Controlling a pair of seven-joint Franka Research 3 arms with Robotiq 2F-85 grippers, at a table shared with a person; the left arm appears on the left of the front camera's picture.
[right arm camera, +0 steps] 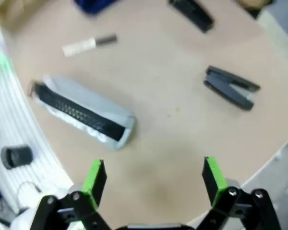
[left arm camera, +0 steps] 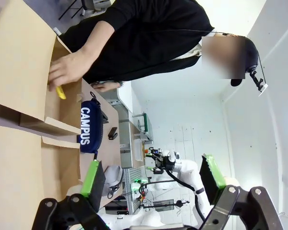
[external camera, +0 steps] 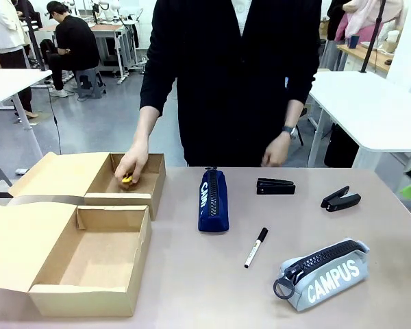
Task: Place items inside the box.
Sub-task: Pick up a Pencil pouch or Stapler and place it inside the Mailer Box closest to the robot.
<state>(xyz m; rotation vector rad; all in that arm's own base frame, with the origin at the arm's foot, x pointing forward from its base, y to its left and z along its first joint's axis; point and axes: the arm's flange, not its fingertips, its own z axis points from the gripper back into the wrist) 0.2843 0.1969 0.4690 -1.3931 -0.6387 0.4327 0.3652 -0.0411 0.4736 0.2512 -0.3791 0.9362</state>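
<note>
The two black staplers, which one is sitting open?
The stapler on the far right: its top is lifted off its base in a V, while the other stapler lies shut flat.

Left gripper and right gripper are black with green pads (screwed joints, seemingly).

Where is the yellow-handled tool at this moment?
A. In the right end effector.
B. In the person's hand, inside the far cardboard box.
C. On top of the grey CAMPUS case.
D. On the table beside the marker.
B: the person's hand grips the yellow-handled tool low inside the far cardboard box.
</note>
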